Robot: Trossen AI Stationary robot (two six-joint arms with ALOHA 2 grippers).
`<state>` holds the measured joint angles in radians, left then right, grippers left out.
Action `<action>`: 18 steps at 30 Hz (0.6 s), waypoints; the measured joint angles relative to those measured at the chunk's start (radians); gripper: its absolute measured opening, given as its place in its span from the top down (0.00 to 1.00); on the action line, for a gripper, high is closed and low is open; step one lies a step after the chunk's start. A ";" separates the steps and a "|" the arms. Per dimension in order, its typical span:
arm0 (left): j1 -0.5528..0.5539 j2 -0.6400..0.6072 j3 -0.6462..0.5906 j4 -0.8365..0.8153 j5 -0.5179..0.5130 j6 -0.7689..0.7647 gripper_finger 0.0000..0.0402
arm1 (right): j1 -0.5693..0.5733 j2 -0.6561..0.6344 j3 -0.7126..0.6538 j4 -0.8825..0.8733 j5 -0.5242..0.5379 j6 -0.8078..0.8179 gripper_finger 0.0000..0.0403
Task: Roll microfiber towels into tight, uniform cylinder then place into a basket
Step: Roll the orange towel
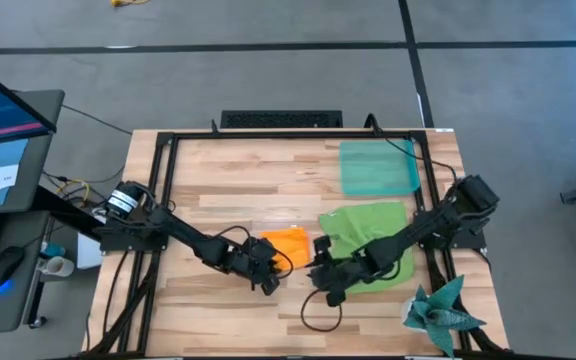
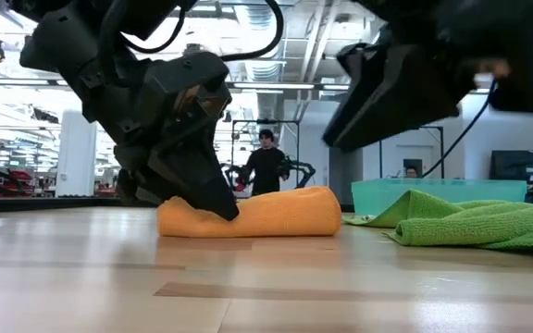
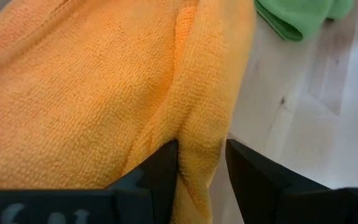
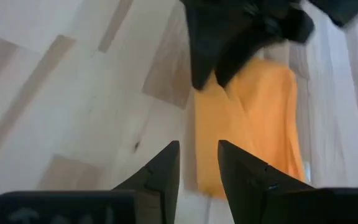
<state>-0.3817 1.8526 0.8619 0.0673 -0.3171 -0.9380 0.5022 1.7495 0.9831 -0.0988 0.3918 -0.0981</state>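
The orange microfiber towel (image 1: 288, 245) lies folded into a squarish packet (image 2: 266, 213) on the wooden table. My left gripper (image 1: 266, 272) is down at the packet's left end, part open around it. My right gripper (image 1: 328, 285) hangs above the table just right of the packet, over the near edge of the green towel. Its fingers (image 4: 160, 171) stand a little apart with nothing between them. The lime green towel (image 1: 370, 240) lies loosely spread out to the right. The teal basket (image 1: 378, 167) stands at the far right. My left gripper (image 3: 201, 163) has a raised fold of the orange packet's outer layer (image 3: 197, 140) between its two part-open fingers, at the packet's left end (image 2: 183, 217). The fingers slant down from the table's left. The packet lies on the table.
A dark teal spiky star-shaped cloth (image 1: 443, 310) lies at the near right corner. A black frame (image 1: 268, 135) runs round the table's edges. People stand in the room beyond the far edge (image 2: 266, 162). Bare wood lies near and left of the packet.
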 joint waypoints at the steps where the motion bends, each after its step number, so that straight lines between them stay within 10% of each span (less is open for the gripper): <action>1: 0.003 0.000 0.000 0.000 -0.002 0.002 0.66 | -0.005 0.019 0.001 0.022 0.002 -0.036 0.66; 18: 0.035 -0.001 0.000 0.017 0.010 0.070 0.66 | -0.109 0.213 0.047 0.026 0.041 -0.079 0.43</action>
<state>-0.3470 1.8520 0.8619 0.0842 -0.3071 -0.8680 0.3930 1.9629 1.0301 -0.0728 0.4331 -0.1768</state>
